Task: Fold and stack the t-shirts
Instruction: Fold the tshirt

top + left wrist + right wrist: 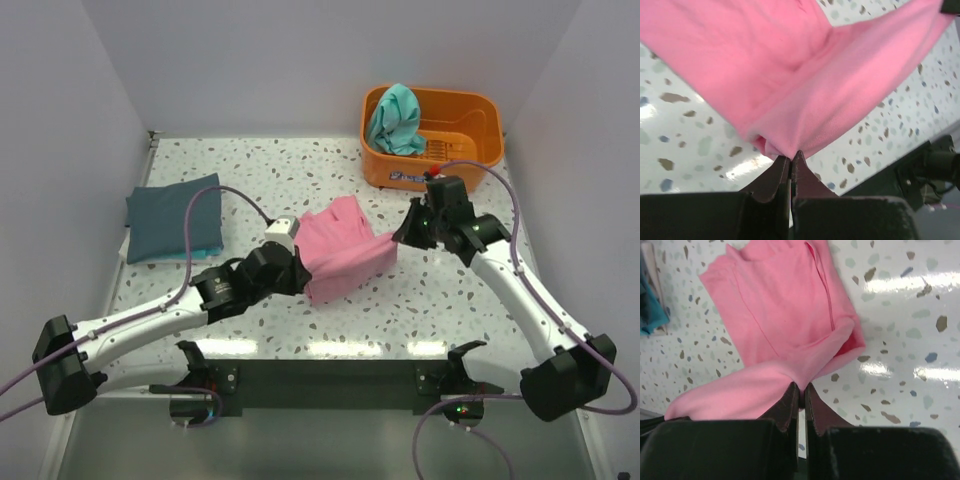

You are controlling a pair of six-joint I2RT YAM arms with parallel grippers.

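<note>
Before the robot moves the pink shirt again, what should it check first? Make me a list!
1. Left gripper shut on the pink t-shirt: ok.
2. Right gripper shut on the same shirt: ok.
3. Fabric pulled taut between the two grips: ok.
4. Part of the shirt lying on the table is smooth: cannot tell, partly hidden.
5. Folded blue-grey t-shirt lies apart, ready to stack on: ok.
6. Teal t-shirt out of the orange basket: not ok, it is bunched inside.
</note>
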